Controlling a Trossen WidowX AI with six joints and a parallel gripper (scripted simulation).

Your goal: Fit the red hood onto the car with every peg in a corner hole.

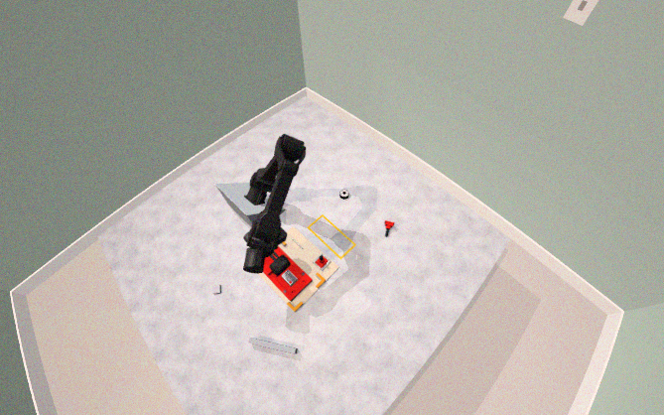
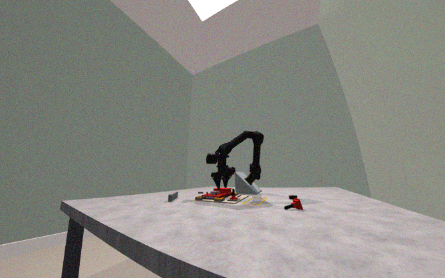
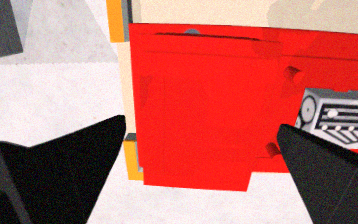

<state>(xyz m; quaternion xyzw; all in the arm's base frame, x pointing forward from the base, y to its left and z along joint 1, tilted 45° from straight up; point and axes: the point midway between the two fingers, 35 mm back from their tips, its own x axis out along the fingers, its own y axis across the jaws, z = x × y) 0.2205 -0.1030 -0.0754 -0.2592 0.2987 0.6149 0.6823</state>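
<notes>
From the wrist view, a dark finger (image 3: pixel 55 165) frames the left side over the grey table (image 3: pixel 55 95). The gripper (image 3: pixel 200 165) stands spread almost fully wide, holding nothing. Between its fingers lies the red hood (image 3: pixel 200 110), resting over the chassis in the orange-cornered jig (image 3: pixel 114 20). At right, the silver engine block (image 3: pixel 342 117) shows beside the other finger.
</notes>
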